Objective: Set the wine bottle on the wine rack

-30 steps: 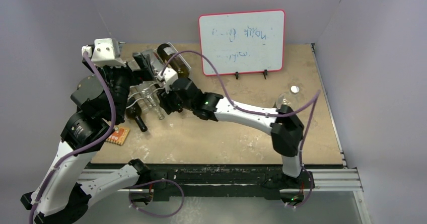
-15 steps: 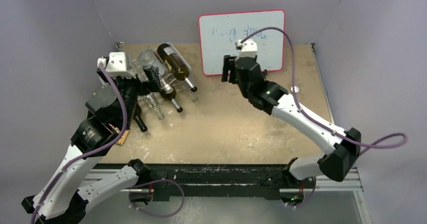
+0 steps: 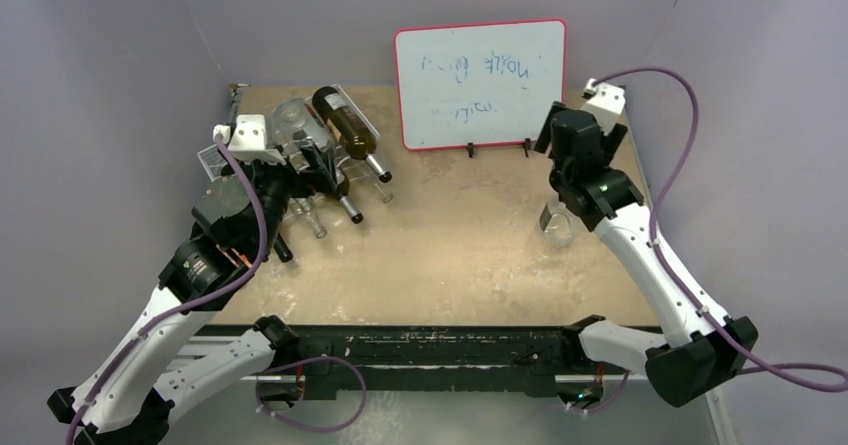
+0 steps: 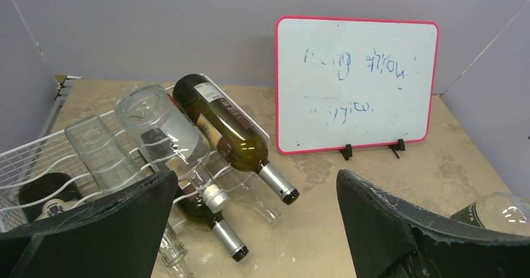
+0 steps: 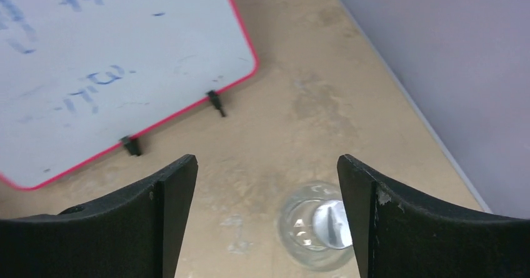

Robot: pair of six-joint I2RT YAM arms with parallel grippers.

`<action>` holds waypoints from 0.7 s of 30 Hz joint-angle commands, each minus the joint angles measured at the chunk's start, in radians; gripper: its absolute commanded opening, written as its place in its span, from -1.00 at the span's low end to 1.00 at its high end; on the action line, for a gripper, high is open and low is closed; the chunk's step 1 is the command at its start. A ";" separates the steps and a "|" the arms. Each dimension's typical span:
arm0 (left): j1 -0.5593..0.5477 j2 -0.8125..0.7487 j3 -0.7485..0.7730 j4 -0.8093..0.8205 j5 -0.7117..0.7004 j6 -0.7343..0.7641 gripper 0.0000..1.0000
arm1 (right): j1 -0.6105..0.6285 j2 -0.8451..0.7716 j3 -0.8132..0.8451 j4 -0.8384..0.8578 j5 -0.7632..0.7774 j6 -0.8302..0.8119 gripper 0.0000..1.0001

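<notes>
The wine bottle [image 4: 228,125] lies on the top tier of the wine rack [image 4: 25,160], its neck sloping past the edge, just ahead of the left gripper [image 4: 256,175], which gapes wide and empty. The right gripper [image 5: 265,160], at the rack a second ago, has swung far off to the other side, jaws spread and holding nothing, above an upright clear glass vessel [image 5: 315,225] near the whiteboard [image 5: 94,59]. Clear bottles [image 4: 165,128] lie beside the wine bottle
</notes>
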 commanded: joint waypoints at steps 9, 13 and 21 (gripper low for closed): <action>0.001 0.014 -0.014 0.050 0.050 -0.038 1.00 | -0.226 -0.006 -0.181 0.017 -0.143 0.064 0.54; 0.001 0.012 -0.014 0.046 0.051 -0.034 1.00 | -0.235 -0.012 -0.211 0.024 -0.172 0.070 0.32; 0.002 0.022 -0.036 0.068 0.059 -0.039 1.00 | -0.235 -0.054 -0.251 0.022 -0.231 0.060 0.17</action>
